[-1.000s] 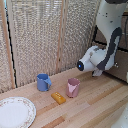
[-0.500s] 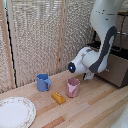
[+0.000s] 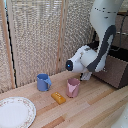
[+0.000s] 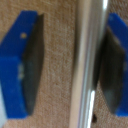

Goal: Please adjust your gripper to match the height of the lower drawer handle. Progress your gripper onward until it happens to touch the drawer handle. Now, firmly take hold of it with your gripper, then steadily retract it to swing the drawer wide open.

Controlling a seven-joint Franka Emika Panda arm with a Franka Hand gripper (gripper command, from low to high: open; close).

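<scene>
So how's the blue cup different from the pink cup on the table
The blue cup stands nearer the screen, toward the exterior view's left; the pink cup stands closer to the robot arm. The blue one looks wider and squatter, the pink one narrower. An orange block lies in front, between them. Both stand upright on the wooden table.

Soft, even light outside; a blurred close-up at the wrist.

The exterior view is evenly lit and low in detail, with small soft shadows under the blue mug (image 3: 43, 82) and pink cup (image 3: 73, 87); toward 3 o'clock the brown drawer (image 3: 116, 71) sits in dimmer shade. The wrist view is out of focus throughout — the silver handle (image 4: 91, 60) carries a bright streak of glare along its length, and a dark shadow lies at its 3 o'clock side against the blue finger (image 4: 116, 65).
</scene>
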